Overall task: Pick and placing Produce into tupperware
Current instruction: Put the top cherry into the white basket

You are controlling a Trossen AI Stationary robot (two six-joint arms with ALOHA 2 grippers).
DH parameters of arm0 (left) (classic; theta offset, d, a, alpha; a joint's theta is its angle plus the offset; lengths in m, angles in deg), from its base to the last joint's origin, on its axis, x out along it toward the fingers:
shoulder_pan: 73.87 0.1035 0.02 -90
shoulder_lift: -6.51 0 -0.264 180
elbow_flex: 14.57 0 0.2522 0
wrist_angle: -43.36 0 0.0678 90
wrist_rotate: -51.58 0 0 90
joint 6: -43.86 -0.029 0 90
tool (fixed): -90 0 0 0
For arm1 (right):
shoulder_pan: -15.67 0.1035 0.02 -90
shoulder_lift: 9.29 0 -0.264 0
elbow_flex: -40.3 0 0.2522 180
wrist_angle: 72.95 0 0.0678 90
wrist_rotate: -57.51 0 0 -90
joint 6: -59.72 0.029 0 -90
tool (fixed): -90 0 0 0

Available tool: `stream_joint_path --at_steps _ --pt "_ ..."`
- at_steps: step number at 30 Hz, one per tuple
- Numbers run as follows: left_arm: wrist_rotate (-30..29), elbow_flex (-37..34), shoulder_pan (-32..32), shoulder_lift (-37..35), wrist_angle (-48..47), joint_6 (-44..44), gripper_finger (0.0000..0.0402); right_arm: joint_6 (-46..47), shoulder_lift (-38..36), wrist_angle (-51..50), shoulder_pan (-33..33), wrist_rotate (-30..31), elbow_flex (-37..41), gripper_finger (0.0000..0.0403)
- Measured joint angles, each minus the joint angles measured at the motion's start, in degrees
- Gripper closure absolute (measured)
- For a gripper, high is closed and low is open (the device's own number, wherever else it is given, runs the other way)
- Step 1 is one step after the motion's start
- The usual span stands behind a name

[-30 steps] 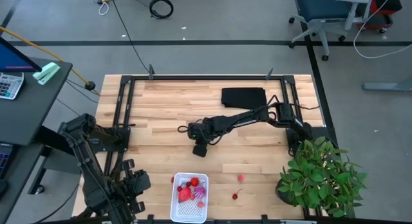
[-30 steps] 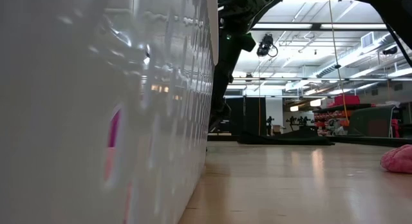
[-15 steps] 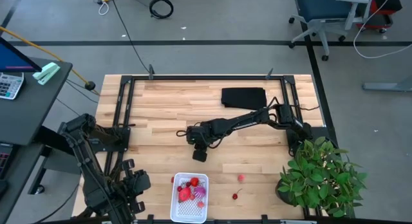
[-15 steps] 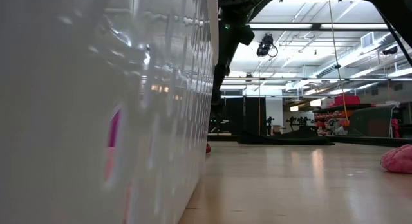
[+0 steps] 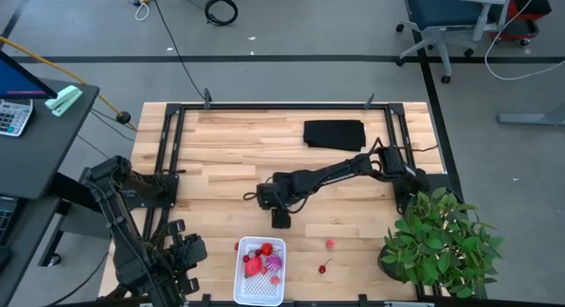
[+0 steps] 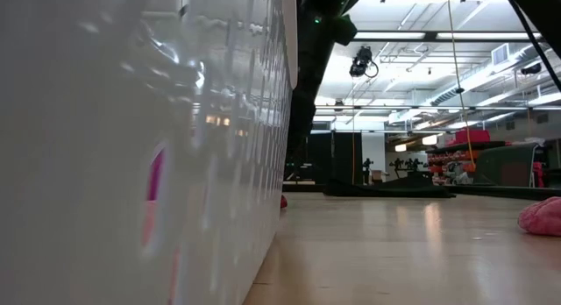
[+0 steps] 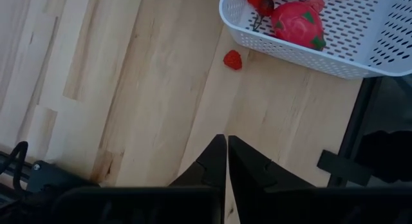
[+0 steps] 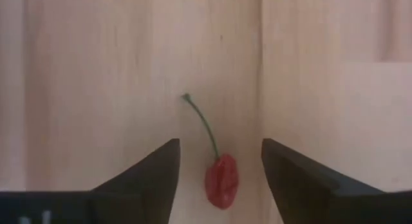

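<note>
The white tupperware point(image 5: 262, 272) stands at the near edge and holds several red pieces, among them the larger red-pink one point(image 7: 296, 24). A small strawberry point(image 7: 233, 59) lies on the wood just outside its wall. My right gripper point(image 5: 280, 219) hovers beyond the tupperware, open and pointing down. A small red cherry-like piece with a green stem point(image 8: 221, 180) lies on the table in the gap between its fingers point(image 8: 220, 147), apart from both. A pink piece point(image 5: 330, 243) and a red piece point(image 5: 323, 269) lie right of the tupperware. My left gripper point(image 7: 226, 153) waits shut at the near left corner.
A flat black cloth point(image 5: 334, 133) lies near the far edge. A green potted plant point(image 5: 441, 245) stands at the near right corner. The tupperware wall point(image 6: 131, 147) fills the left of the low view. Bare wood lies between the cloth and the right gripper.
My right gripper has moved toward the table's near edge, closer to the tupperware, with the arm reaching no farther out. In the low view a small red piece now shows on the table beside the tupperware wall, where a second ago none showed.
</note>
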State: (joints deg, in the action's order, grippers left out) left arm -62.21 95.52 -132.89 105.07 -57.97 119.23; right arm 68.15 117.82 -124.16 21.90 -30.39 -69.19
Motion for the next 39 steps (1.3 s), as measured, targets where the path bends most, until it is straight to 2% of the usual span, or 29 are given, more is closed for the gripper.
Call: stream_joint_path --at_steps 4,10,17,24,30,35,38,39 --pt "0.00 0.00 0.00 0.00 0.00 -0.04 0.0382 -1.15 0.00 0.03 0.33 3.46 0.00 0.0159" --pt "0.00 0.00 0.00 0.00 0.63 0.48 0.0389 -0.99 0.00 1.57 0.21 2.36 0.00 0.0151" --pt "0.00 0.00 0.00 0.00 1.22 0.50 0.0379 0.15 -0.02 6.36 0.38 -1.80 3.25 0.0162" --pt "0.01 0.00 0.00 0.00 1.22 0.45 0.0388 0.56 -0.31 7.30 0.15 0.58 4.94 0.0180" --pt "0.00 0.00 0.00 0.00 1.40 0.50 0.0388 0.65 -0.31 8.94 -0.56 -3.37 5.05 0.0237" --pt "0.01 0.00 0.00 0.00 1.42 0.50 0.0378 2.34 -0.24 9.19 -0.72 -3.36 5.05 0.0325" --pt "0.00 0.00 0.00 0.00 1.42 0.50 0.0378 5.46 -0.20 9.45 -1.09 -5.59 5.05 0.0383" --pt "0.00 0.00 0.00 0.00 1.40 0.50 0.0380 5.99 -0.20 9.46 -1.18 -6.06 5.05 0.0391"
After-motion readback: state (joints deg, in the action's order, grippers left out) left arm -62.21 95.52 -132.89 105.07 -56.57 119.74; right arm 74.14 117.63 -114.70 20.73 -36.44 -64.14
